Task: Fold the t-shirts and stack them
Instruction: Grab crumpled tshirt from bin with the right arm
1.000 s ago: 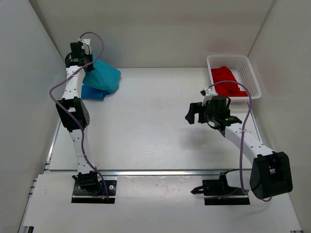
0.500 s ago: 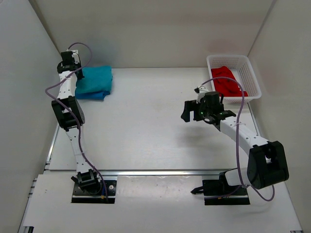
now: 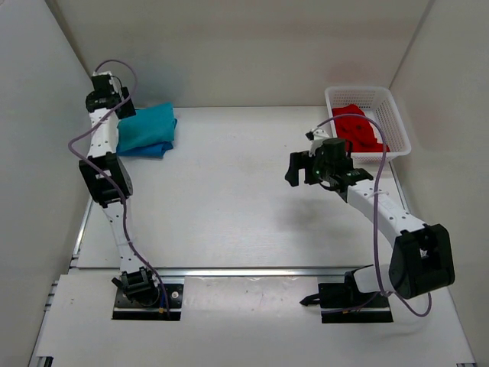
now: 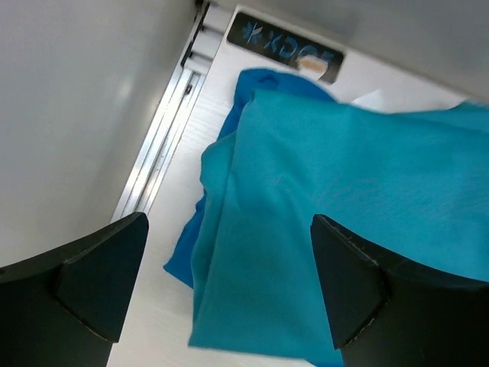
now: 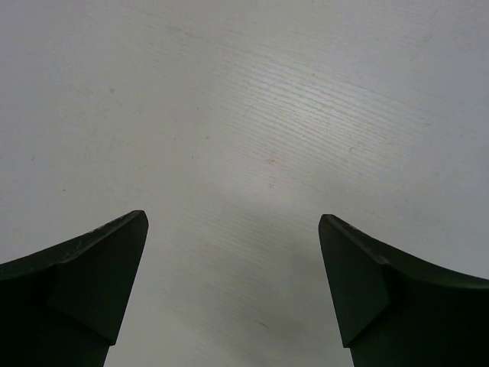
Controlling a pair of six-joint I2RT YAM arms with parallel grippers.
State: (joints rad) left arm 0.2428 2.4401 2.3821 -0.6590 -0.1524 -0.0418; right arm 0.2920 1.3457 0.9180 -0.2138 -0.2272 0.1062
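Observation:
The folded teal t-shirt (image 3: 149, 126) lies on top of the royal blue t-shirt (image 3: 151, 150) at the far left of the table. In the left wrist view the teal t-shirt (image 4: 344, 222) covers most of the blue t-shirt (image 4: 183, 256). My left gripper (image 3: 121, 107) hovers at the stack's far-left corner, open and empty (image 4: 229, 287). The red t-shirt (image 3: 357, 128) lies crumpled in the white mesh basket (image 3: 393, 122) at the far right. My right gripper (image 3: 299, 170) is open over bare table (image 5: 233, 283), left of the basket.
White walls enclose the table on the left, back and right. A metal rail (image 4: 157, 157) runs along the left edge beside the stack. The left arm's cable (image 3: 76, 145) loops near the left wall.
My left gripper has opened and let go of the teal t-shirt, which now lies flat on the blue one. The left wrist pulled back toward the far-left corner. The right arm shifted slightly farther back.

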